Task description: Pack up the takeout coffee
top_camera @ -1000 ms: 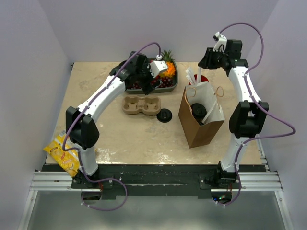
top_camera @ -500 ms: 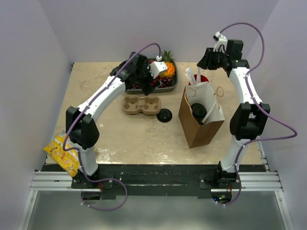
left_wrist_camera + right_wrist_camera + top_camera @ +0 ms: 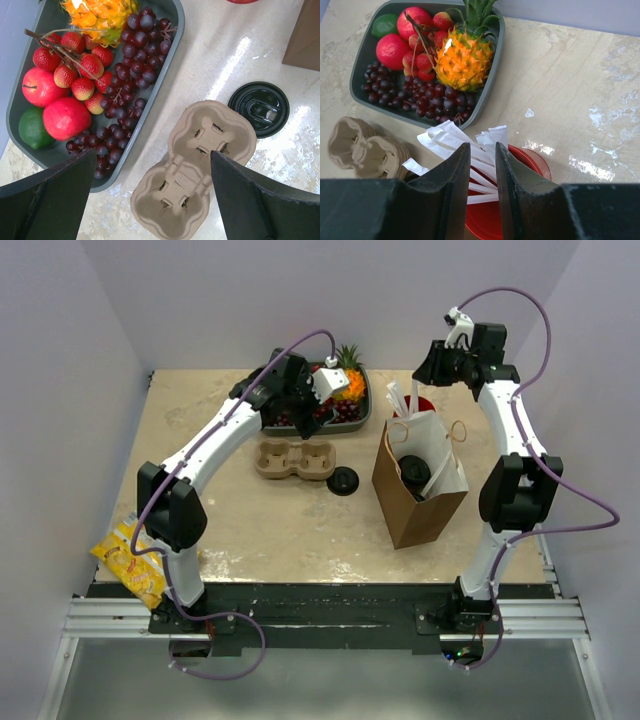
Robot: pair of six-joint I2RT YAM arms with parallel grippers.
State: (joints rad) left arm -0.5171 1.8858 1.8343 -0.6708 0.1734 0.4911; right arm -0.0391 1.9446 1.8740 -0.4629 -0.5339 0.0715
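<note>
Nearest us, the brown paper bag (image 3: pixel 425 515) stands open and upright. The dark round shape inside it looks like the takeout coffee (image 3: pixel 413 472) with its lid on, though we cannot be sure from above. A loose black lid (image 3: pixel 259 109) lies on the table just left of the bag, beside the cardboard cup carrier (image 3: pixel 195 165). The left gripper (image 3: pixel 153 152) hangs above the carrier, jaws spread wide, holding nothing. Farther back, past the fruit tray (image 3: pixel 177 20), the right gripper (image 3: pixel 482 146) sits over the red cup (image 3: pixel 530 160) of straws (image 3: pixel 465 142), jaws nearly together with only a slit between, gripping nothing. If we judge right, the cup is already packed — so any further reach should come straight down, clear of the bag's handles, lest bag and cup tip.
</note>
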